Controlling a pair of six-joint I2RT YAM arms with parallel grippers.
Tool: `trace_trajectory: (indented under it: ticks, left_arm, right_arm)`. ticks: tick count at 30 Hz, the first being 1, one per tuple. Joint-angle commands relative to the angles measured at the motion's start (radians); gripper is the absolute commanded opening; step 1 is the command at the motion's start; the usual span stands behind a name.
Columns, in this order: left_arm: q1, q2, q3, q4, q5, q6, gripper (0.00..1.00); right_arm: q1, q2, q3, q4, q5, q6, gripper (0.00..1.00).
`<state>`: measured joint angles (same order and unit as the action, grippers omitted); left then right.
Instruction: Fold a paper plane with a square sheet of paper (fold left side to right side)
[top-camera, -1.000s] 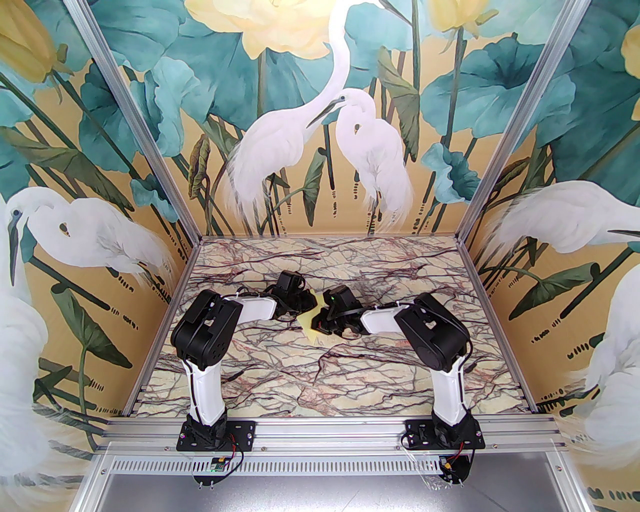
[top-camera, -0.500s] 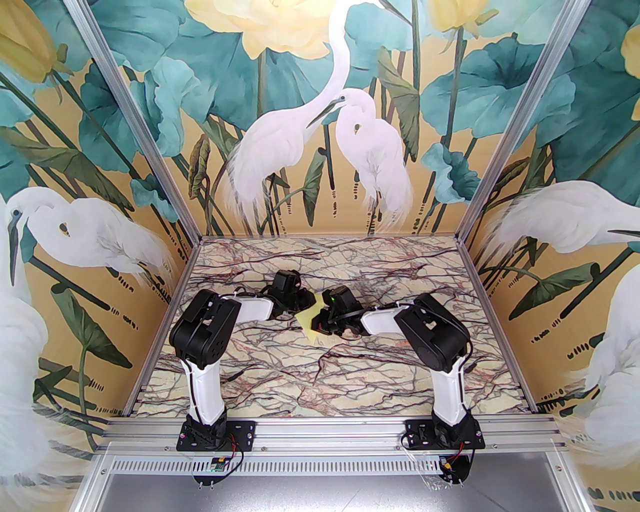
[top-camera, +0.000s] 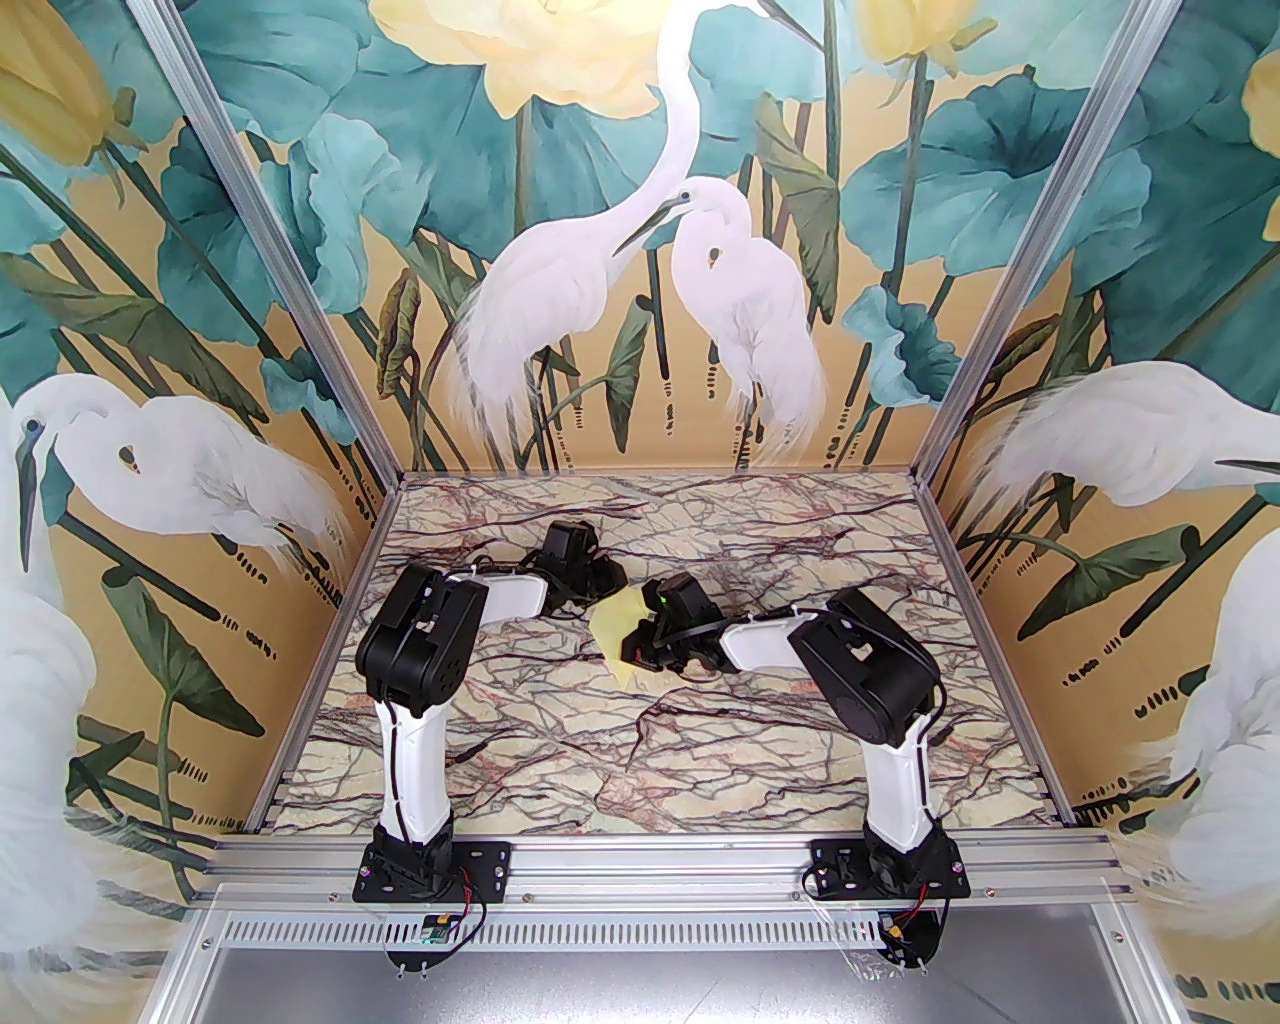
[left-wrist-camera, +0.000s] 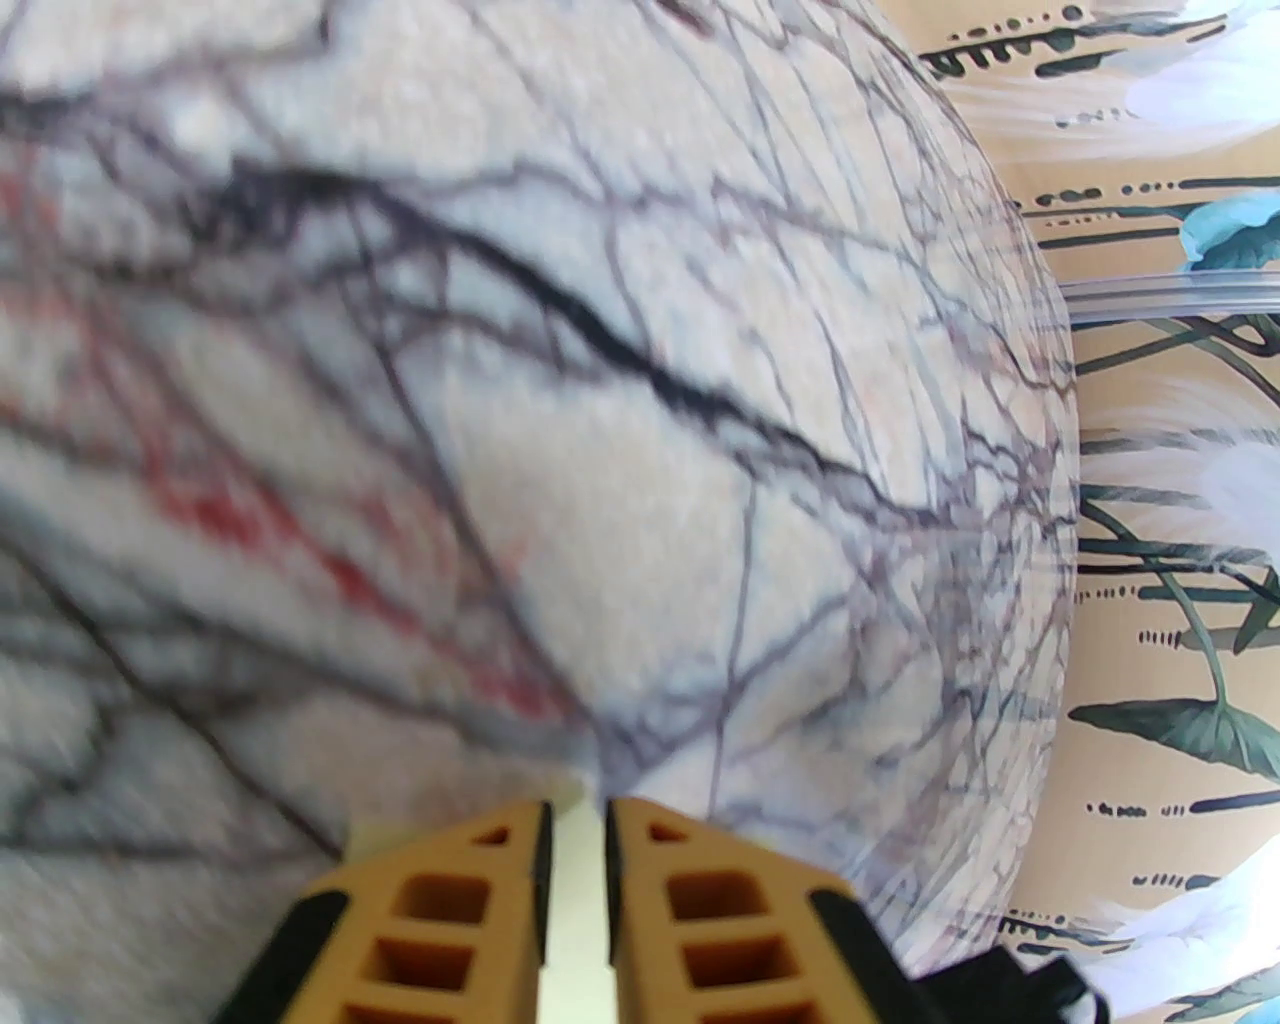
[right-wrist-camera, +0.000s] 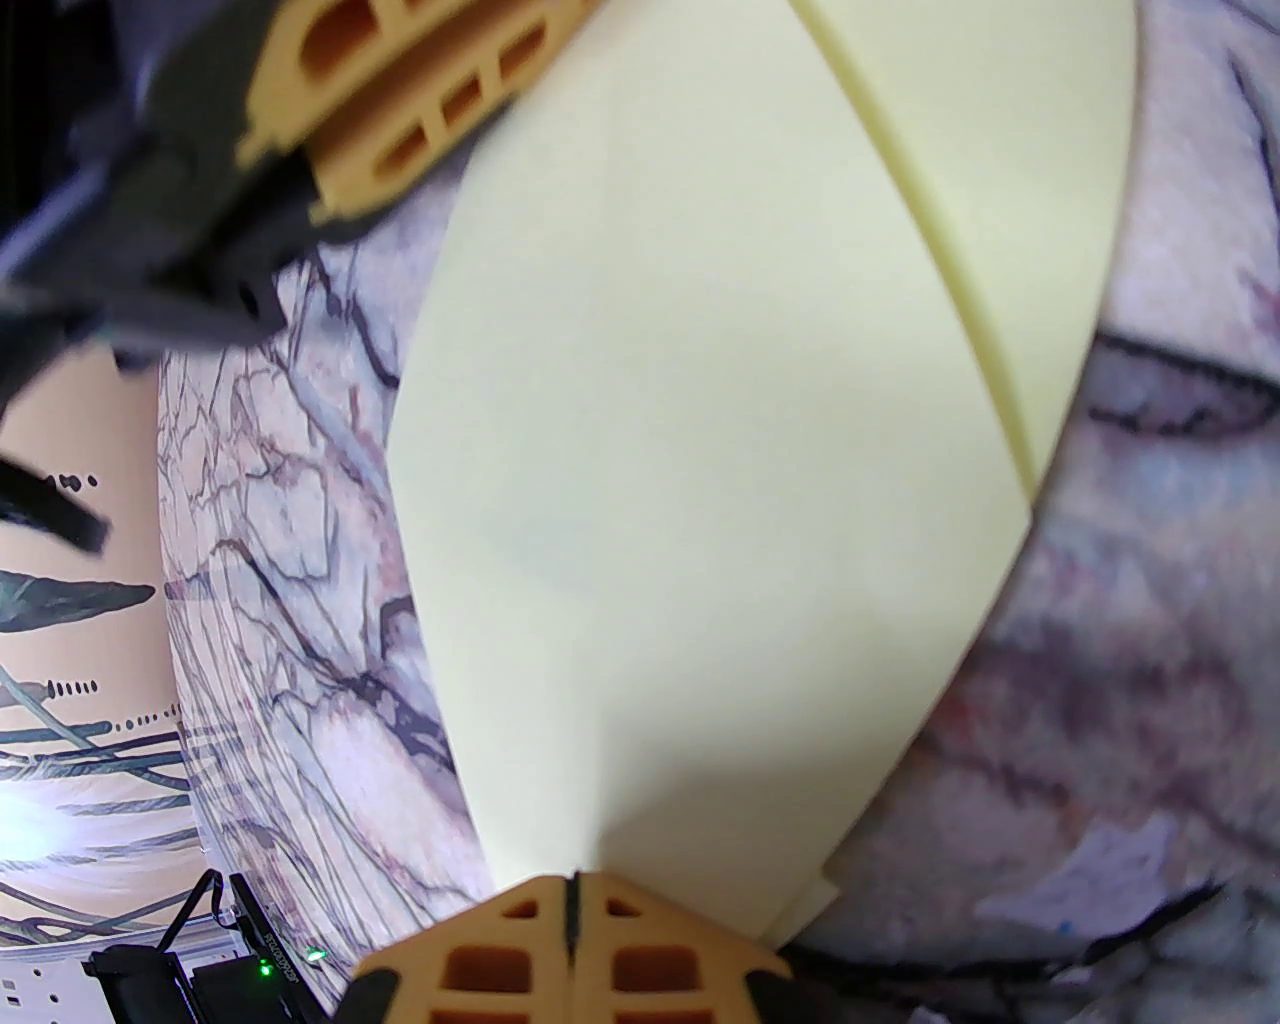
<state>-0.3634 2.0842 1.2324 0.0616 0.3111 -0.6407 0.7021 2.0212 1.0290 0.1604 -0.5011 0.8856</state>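
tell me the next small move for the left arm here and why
Probably carry the pinched edge over toward the right side. The left gripper has its jaws nearly closed on a pale yellow edge of the square sheet of paper, lying nearly flat at that side, while the right gripper, shut, pins the near edge to the table.

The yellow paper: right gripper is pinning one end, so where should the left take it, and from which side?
Take the paper at its far edge, opposite the right gripper, which sits shut on the near end. The left gripper is already there, jaws a narrow slit apart with pale paper between them. Since the sheet lies nearly flat on the marble table, come in low, pinching only the free edge.
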Motion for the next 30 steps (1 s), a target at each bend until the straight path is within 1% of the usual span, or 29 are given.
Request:
trace_trajectory:
  ticks: [1,9,13,16,17,18,19,21,24,25,30]
  left_arm:
    - [0.011,0.048,0.063,-0.077,-0.052,0.054,0.18]
    - [0.031,0.112,0.209,-0.175,-0.061,0.090,0.18]
    - [0.051,0.030,0.209,-0.197,-0.056,0.099,0.19]
    - [0.056,-0.064,0.195,-0.255,-0.069,0.111,0.25]
    - [0.055,-0.102,0.175,-0.261,-0.066,0.111,0.30]
    - [0.056,-0.139,0.146,-0.261,-0.065,0.105,0.36]
    - [0.056,-0.170,0.121,-0.266,-0.071,0.097,0.39]
    - [0.056,-0.236,0.057,-0.270,-0.072,0.080,0.40]
    - [0.056,-0.328,-0.072,-0.243,-0.072,0.030,0.41]
    - [0.055,-0.356,-0.117,-0.233,-0.064,0.007,0.44]
    - [0.054,-0.473,-0.303,-0.178,-0.039,-0.088,0.50]
  right_arm:
    - [0.034,0.050,-0.064,-0.215,0.004,-0.016,0.00]
    - [0.033,0.031,-0.081,-0.207,0.011,-0.010,0.00]
    - [0.027,0.008,-0.062,-0.220,0.020,-0.029,0.00]
    - [0.024,-0.038,-0.017,-0.267,0.047,-0.070,0.00]
    - [0.024,-0.056,0.003,-0.290,0.060,-0.089,0.00]
    - [0.024,-0.076,0.026,-0.319,0.076,-0.109,0.02]
    - [0.023,-0.088,0.048,-0.346,0.094,-0.126,0.03]
    - [0.019,-0.113,0.097,-0.406,0.135,-0.165,0.07]
    - [0.007,-0.119,0.163,-0.474,0.179,-0.214,0.07]
    - [-0.003,-0.111,0.182,-0.488,0.179,-0.226,0.07]
    - [-0.032,-0.051,0.262,-0.536,0.171,-0.276,0.07]
